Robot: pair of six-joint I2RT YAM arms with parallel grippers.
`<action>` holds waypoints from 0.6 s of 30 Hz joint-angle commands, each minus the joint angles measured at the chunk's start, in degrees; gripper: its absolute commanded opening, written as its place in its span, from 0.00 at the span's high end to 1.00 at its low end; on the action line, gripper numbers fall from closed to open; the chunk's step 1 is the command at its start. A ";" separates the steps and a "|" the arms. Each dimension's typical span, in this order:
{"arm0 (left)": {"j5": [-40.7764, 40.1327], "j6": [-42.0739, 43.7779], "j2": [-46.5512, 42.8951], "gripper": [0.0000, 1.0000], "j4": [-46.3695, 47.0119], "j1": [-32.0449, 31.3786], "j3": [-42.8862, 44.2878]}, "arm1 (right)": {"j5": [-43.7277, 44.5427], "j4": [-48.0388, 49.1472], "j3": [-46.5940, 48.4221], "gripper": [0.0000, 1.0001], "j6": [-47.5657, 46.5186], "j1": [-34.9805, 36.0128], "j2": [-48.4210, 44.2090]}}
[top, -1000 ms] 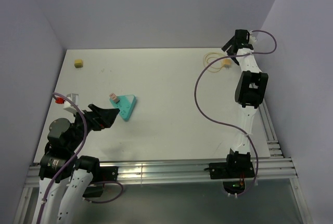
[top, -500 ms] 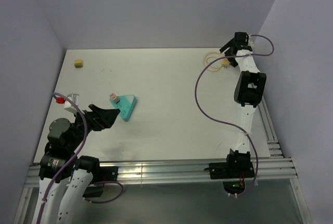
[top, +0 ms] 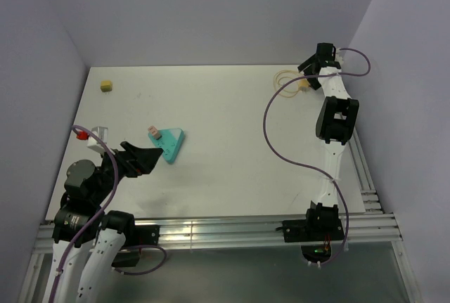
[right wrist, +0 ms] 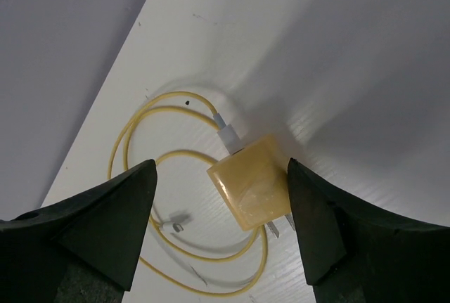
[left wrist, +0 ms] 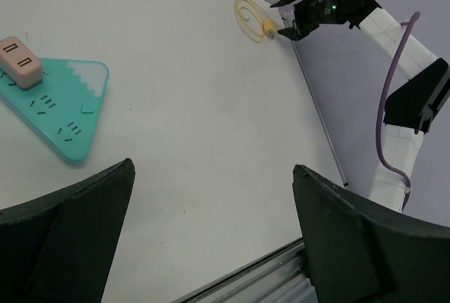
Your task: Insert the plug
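The plug (right wrist: 253, 181) is a small yellow block with metal prongs, lying on the white table with its pale-yellow looped cable (right wrist: 140, 141). It sits at the far right of the table (top: 305, 85) and shows far off in the left wrist view (left wrist: 269, 30). My right gripper (right wrist: 221, 190) is open, one jaw on each side of the plug, the right jaw close against it. My left gripper (left wrist: 211, 197) is open and empty, above the table's near left. A teal wedge-shaped power strip (top: 169, 143) lies near it, also in the left wrist view (left wrist: 60, 110).
A pink adapter (left wrist: 20, 62) is plugged into the teal strip's far corner. A small yellow cube (top: 106, 86) lies at the far left. A red-and-white camera (top: 90, 133) sits on my left wrist. Purple walls enclose the table; a rail (top: 232, 229) runs along the near edge.
My right gripper has moved slightly down and closer over the plug. The left arm has not moved.
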 commanded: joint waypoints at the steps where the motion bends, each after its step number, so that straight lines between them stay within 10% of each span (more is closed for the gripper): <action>1: 1.35 1.23 0.32 0.01 1.65 -0.27 0.99 | -0.65 -0.43 1.44 0.19 1.75 0.69 0.81; 18: 1.96 1.49 -0.65 0.00 1.30 -0.98 1.34 | -3.03 -4.64 0.12 0.22 4.31 2.62 0.45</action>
